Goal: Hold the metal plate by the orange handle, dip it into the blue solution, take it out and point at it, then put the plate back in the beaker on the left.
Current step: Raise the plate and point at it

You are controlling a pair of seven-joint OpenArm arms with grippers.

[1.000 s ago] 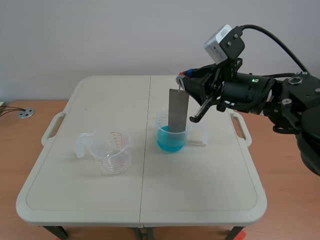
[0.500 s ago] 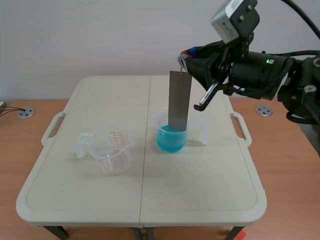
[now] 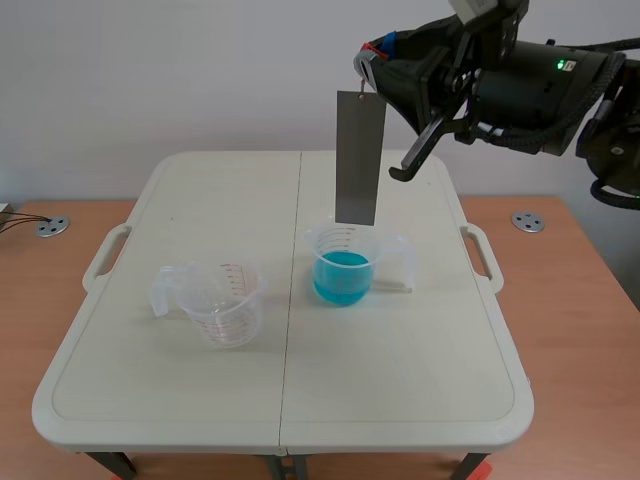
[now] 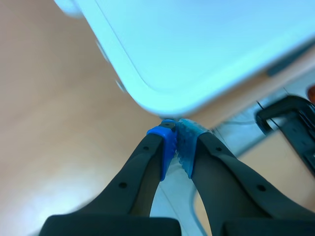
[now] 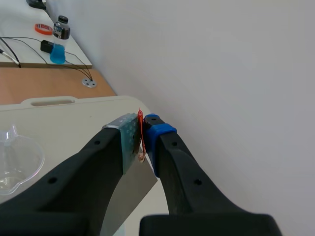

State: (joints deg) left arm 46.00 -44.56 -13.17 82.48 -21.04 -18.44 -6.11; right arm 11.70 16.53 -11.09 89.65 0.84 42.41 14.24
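A grey metal plate (image 3: 359,158) hangs upright in the air, its lower edge just above the beaker of blue solution (image 3: 342,266) at the table's middle. My right gripper (image 3: 366,62) is shut on the plate's thin orange handle (image 5: 140,128), high above the table. In the right wrist view the plate (image 5: 126,198) hangs below the fingers. An empty clear beaker (image 3: 225,301) stands on the left half of the table. My left gripper (image 4: 176,141) is shut on nothing, off the table near its corner; the scene view does not show it.
The white folding table (image 3: 170,400) has handles at both sides and a centre seam. A wall rises behind it. The right wrist view shows a bottle of blue liquid (image 5: 59,41) and cables on a far desk.
My right gripper has risen and drawn the plate up out of the blue solution, from dipped in the beaker to hanging just above it.
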